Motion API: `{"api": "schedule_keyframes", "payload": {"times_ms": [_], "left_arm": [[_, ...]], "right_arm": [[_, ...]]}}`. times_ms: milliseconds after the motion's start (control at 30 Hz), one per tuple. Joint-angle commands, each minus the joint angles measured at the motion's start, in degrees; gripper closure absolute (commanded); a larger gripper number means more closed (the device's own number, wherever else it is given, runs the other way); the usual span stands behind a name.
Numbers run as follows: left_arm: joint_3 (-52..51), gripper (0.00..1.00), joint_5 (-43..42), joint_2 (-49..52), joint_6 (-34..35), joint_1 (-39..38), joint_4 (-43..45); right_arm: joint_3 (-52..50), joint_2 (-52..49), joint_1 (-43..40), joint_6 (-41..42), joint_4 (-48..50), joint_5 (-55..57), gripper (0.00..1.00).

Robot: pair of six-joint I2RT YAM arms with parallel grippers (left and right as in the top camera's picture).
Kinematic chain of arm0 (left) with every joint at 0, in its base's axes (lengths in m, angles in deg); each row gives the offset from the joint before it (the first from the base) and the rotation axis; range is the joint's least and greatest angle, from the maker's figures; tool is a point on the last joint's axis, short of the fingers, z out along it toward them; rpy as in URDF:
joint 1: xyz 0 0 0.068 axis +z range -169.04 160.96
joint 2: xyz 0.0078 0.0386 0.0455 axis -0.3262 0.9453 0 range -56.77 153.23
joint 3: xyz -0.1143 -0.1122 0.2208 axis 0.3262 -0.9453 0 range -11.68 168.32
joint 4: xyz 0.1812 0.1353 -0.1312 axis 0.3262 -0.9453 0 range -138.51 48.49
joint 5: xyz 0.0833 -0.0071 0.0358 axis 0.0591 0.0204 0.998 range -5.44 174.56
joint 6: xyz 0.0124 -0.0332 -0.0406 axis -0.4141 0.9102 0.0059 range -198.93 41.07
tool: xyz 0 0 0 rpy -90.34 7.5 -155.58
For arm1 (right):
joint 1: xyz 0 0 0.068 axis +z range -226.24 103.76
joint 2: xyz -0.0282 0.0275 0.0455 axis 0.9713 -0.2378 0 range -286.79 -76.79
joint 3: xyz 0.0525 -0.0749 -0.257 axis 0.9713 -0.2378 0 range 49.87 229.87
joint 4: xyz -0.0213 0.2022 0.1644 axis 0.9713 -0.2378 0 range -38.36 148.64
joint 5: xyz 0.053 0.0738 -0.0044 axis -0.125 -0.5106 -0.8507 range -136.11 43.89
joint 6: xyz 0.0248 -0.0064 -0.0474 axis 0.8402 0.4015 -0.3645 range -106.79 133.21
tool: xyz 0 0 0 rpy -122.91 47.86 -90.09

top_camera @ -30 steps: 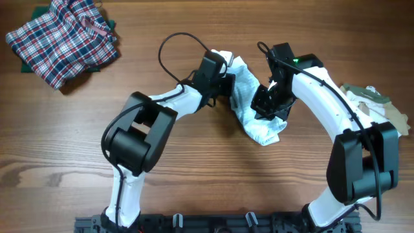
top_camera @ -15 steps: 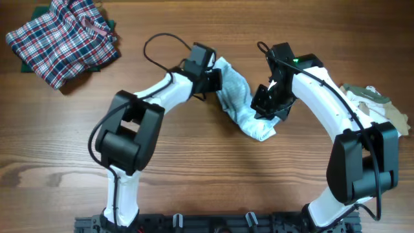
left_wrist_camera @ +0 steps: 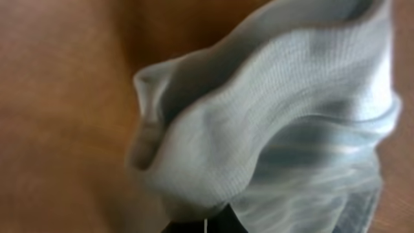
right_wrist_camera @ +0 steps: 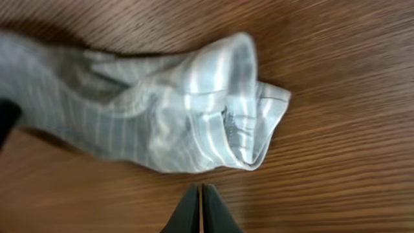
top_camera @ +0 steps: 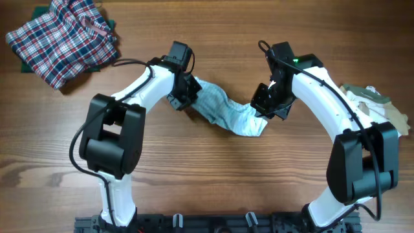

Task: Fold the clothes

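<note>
**Striped garment held by my left gripper only**

My left fingers (left_wrist_camera: pixel 194 228) are clamped on one end of the pale blue-white, finely striped thin cloth garment (top_camera: pixel 228 115). It lies stretched across the brown wooden worktop (top_camera: pixel 213 175). My right fingers (right_wrist_camera: pixel 191 210) are pressed together at its other end, holding nothing.

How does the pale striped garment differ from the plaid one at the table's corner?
The striped garment is pale blue-white with fine stripes; the plaid garment is red, white and blue checks. The striped one is drawn out in a band from the left gripper toward the right gripper; the plaid one lies folded in a flat stack, away from both arms. Both are soft cloth, only the plaid one folded.
</note>
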Motion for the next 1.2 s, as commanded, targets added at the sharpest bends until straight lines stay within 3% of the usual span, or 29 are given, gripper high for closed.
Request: {"api": "schedule_keyframes", "payload": {"times_ms": [0,133,300,367,433,500,600,700,1000,1167], "left_arm": [[-1.1,0.96,-4.2,-3.0,10.1,0.0,-4.4],[-1.1,0.96,-10.4,-5.5,12.9,-0.9,-5.2],[-1.1,0.96,-10.6,-11.3,13.2,-2.4,-4.4],[-1.1,0.96,-7.3,-14.5,10.8,-3.0,-3.0],[-1.1,0.96,1.6,-17.9,8.5,-3.4,-2.8],[-1.1,0.96,5.6,-19.2,2.2,-3.0,-2.1],[-1.1,0.96,5.6,-17.6,-10.7,-2.6,-0.3],[-1.1,0.93,5.2,-14.0,-18.1,-2.5,1.5],[-1.1,0.93,3.5,-4.9,-18.1,-2.2,3.1],[-1.1,0.93,3.7,-3.6,-19.3,-0.9,3.9]], "right_arm": [[-0.4,1.6,-0.2,2.3,0.0,2.9,0.96],[-0.4,1.6,-0.2,3.5,0.1,2.7,0.96],[-0.4,1.6,-0.2,3.5,0.2,2.7,0.96],[-0.4,1.6,-0.2,3.4,0.4,1.8,0.96],[-0.4,1.6,0.3,2.8,0.9,-0.5,0.96],[-0.4,1.6,1.7,1.1,1.6,-2.1,0.96],[-0.4,1.6,3.8,0.7,2.8,-2.1,0.96],[-0.4,1.5,4.8,1.8,4.2,-2.1,0.96],[-1.6,1.4,5.2,2.0,3.3,-2.0,0.96],[-9.0,1.4,5.2,2.4,10.6,-0.9,0.96]]}}
